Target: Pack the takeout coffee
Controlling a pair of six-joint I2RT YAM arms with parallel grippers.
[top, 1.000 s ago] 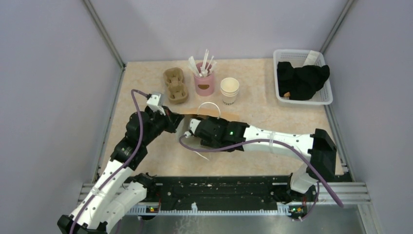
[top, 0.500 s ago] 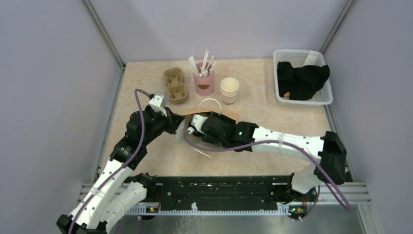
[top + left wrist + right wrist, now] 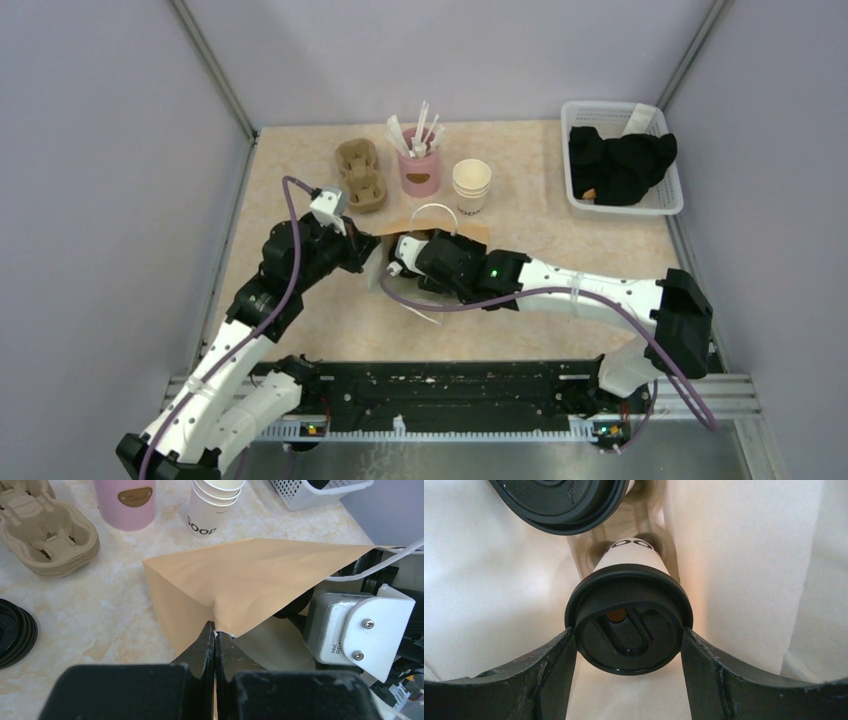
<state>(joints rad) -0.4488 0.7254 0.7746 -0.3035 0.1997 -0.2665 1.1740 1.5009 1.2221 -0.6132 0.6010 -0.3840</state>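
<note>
K: Right arm has reached further forward over the last second. Its wrist has gone slightly further into the mouth of the paper bag [image 3: 445, 235]. Left arm has hardly shifted.

M: Hands?

K: Left gripper [image 3: 216, 630] is pinched flat on the bag's brown edge, holding the mouth up. Right gripper [image 3: 626, 637] is inside the bag, with its jaws pressed against both sides of the black lid on the held cup [image 3: 629, 625].

M: And the coffee?

K: Both cups are inside the bag's white walls. The held cup stands upright with its base down in tan pulp, which I take to be a carrier [image 3: 586, 550]. The other cup [image 3: 556, 500] is just beyond it, and only its lid shows.

M: Step?

K: Judged: seating the last cup. I cannot tell whether it has bottomed out.

M: Next?

K: Probably let go of the lid, then draw the right hand straight back out without dragging the lid or catching the bag wall. The left pinch should hold until that hand is out, otherwise the mouth may fold onto the wrist.
</note>
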